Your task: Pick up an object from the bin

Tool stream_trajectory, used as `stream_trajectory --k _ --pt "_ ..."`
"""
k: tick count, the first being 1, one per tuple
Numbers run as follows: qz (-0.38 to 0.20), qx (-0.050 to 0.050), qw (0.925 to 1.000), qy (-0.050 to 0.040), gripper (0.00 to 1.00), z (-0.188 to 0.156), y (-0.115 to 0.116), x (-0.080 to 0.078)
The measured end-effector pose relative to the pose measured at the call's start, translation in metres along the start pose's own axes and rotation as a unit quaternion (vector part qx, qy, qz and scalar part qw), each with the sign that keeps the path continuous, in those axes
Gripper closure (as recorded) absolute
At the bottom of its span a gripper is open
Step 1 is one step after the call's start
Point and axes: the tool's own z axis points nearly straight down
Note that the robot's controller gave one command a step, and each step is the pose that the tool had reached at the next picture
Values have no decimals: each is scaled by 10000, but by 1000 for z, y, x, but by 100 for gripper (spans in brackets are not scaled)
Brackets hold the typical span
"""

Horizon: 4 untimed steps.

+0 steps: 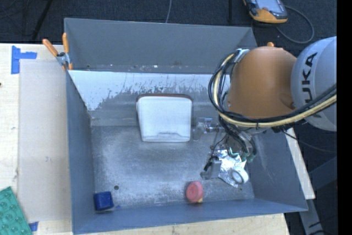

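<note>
Four things lie in the grey bin [126,173]: a blue block [103,201] in its near left corner, a white tub [165,117] at the back, a pink ball [194,191] by the near wall, and a crumpled silvery wrapper [234,173] at the right. The gripper [220,158] hangs low beside that wrapper; whether it is apart or closed cannot be told. The grasp seems in hand; next, a firm close and a straight lift. The arm [316,80] reads "KUKA".

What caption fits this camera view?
Pincer low beside a crumpled silvery wrapper at the right of the bin; white tub, reddish ball and blue block lie apart.
</note>
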Motion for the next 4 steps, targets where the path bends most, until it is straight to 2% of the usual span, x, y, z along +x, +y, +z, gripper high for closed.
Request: stream_trajectory --k 1,2,3,4 --pt "-531 6 9986 -4 0 85 -107 20" --pt "-1620 4 9868 -45 0 119 -121 -22" --pt "-1603 0 9871 -47 100 118 -121 -22" --pt "-1596 -1 9872 -47 0 118 -122 -22"
